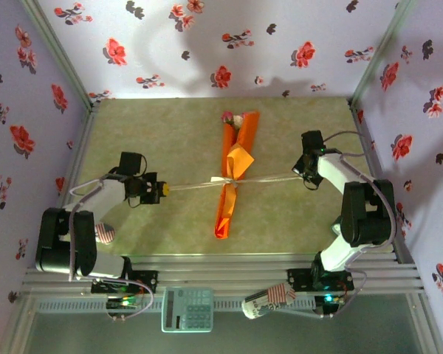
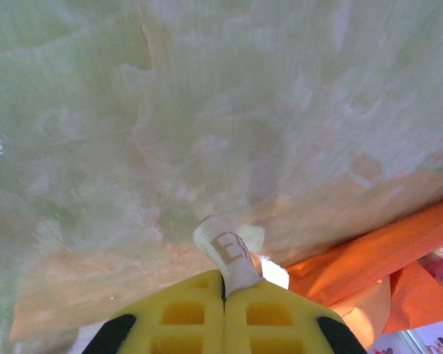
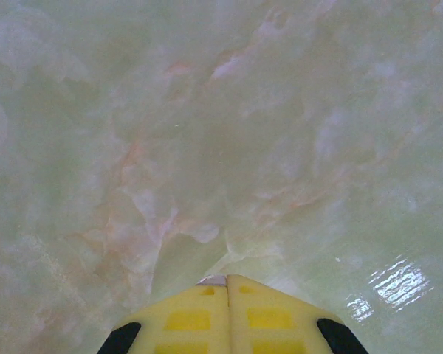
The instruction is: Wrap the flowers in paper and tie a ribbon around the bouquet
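At the near edge, by the arm bases, a pale green calculator [image 1: 187, 308] and a red-and-white striped object [image 1: 269, 301] lie on the metal rails. Beyond them both arms reach inward over the pale marbled surface [image 1: 155, 140]. The left hand [image 1: 161, 189] sits left of centre, its yellow fingers pressed together on one end of the ribbon [image 1: 194, 186]. From the left wrist, the left hand [image 2: 223, 279] pinches the ribbon [image 2: 225, 249], whose short cream tip with faint lettering stands out past the closed fingertips. The orange paper [image 2: 376, 251] lies just beyond to the right. The right hand [image 1: 303, 171], a little farther back on the right side, is pressed together on the ribbon's other end. From the right wrist, the right hand [image 3: 227, 280] shows its fingers meeting with no gap, a pale sliver caught at their tip above the surface [image 3: 207, 110]. The ribbon runs in a nearly straight line between the two hands. It crosses the bouquet [image 1: 227, 205] at about its middle, where it looks looped around the paper [image 1: 240, 158]. The bouquet lies flat in the middle of the surface, narrow tip toward the arms and wide end away. The flowers [image 1: 232, 118], pink and cream, show at that far end. Behind stands purple wallpaper [image 1: 207, 44] printed with red flowers.
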You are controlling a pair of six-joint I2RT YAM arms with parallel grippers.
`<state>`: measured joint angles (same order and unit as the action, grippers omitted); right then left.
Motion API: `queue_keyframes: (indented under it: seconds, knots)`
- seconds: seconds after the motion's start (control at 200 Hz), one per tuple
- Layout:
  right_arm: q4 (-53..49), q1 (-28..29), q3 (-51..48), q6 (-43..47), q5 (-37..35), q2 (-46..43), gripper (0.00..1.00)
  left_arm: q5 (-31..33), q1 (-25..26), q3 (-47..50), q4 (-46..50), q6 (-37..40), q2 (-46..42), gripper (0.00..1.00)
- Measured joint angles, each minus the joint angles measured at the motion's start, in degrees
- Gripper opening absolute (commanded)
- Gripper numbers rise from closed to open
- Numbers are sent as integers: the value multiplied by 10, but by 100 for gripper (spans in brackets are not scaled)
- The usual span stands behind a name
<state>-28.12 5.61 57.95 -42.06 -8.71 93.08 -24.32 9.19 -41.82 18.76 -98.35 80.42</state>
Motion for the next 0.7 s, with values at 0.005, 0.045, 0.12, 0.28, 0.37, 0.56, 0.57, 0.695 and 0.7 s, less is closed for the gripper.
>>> queue_keyframes:
  seconds: [0.005,0.045,0.12,0.28,0.37,0.56,0.57,0.695,0.7]
  knots:
    - [0,0,0,0,0,0,0,0,0,0,0,0,0,0]
    - [0,0,0,0,1,0,0,0,0,0,0,0,0,0]
    - [0,-1,0,0,2,1,0,-4,-2,0,0,2,0,0]
    - [0,-1,12,0,6,11,0,-11,-2,-1,-3,11,14,0]
    - [0,1,21,0,5,15,6,-12,-2,-3,-2,17,24,0]
    - [-8,2,31,-2,-21,15,39,-3,-2,-35,9,41,28,23]
    - [-9,2,31,-5,-22,15,40,-2,-2,-38,11,44,29,22]
    - [-28,5,46,-7,-47,9,51,5,3,-57,23,60,37,16]
    - [-29,6,47,-8,-47,7,51,4,3,-58,23,60,37,16]
